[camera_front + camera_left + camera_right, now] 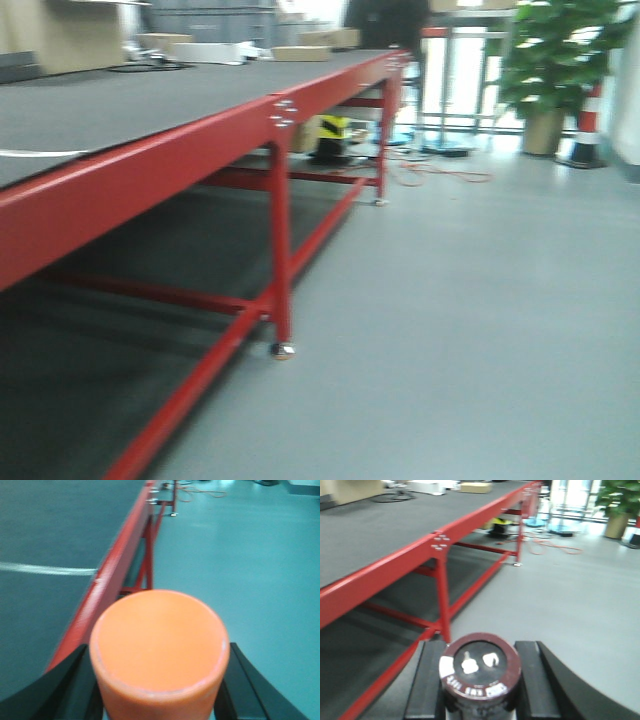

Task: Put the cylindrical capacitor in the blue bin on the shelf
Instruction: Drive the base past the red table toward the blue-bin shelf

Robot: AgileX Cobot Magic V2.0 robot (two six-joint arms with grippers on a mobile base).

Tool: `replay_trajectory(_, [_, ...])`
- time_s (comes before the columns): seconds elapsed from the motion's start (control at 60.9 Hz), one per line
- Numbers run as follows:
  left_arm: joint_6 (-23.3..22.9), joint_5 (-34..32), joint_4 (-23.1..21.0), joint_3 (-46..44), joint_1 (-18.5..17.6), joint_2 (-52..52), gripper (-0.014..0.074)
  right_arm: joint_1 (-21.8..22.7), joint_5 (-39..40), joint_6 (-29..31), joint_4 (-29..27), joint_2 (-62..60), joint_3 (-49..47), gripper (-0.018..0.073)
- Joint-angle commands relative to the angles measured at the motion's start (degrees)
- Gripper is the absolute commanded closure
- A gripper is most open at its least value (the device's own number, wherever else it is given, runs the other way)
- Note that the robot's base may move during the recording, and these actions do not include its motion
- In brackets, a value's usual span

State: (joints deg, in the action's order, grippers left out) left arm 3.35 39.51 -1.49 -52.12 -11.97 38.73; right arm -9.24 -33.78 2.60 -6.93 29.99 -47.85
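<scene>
cylindrical capacitor (480,672) stands upright between the black fingers (426,680) of the right gripper (480,690). its dark top with two pale terminals faces the wrist camera, and the fingers press its sides, so it rides level instead of rolling about.

at the left of the scene a long red-framed worktop (150,120) with a dark grey mat runs from near to far. a thin white line (45,569) crosses the mat. flat cardboard boxes (300,52) lie at its far end. below the mat, a red leg (280,250) drops to a small foot on the floor (480,320).

the left gripper (160,690) hangs just right of the worktop's red edge. its fingers (55,690) close on an orange cylinder (159,645), whose flat top fills the wrist view. it is not the task's part, and why it is carried i cannot tell.

right of the worktop the grey floor is open. an orange cable (440,170) loops on it far off. a potted plant (555,60) and a striped cone (590,125) stand at the far right.

neither the shelf nor the blue bin shows in any view, so the placing is not yet begun. holding the capacitor low and upright looks meant to keep it safe on the way. the next step, i judge, is to find the shelf and line the right gripper up above the bin. a loose grip could let so small a part slip.
</scene>
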Motion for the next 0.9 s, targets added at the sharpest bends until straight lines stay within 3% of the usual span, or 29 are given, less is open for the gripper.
replay_trajectory(0.0, [0.04, -1.46, -0.3, 0.06, -0.34, -0.2, 0.0707, -0.05, 1.25, -0.09, 0.17, -0.34, -0.01, 0.0708])
replay_trajectory(0.887, [0.04, -1.46, -0.3, 0.06, -0.34, -0.2, 0.0707, -0.05, 1.25, -0.09, 0.17, -0.34, -0.01, 0.0708])
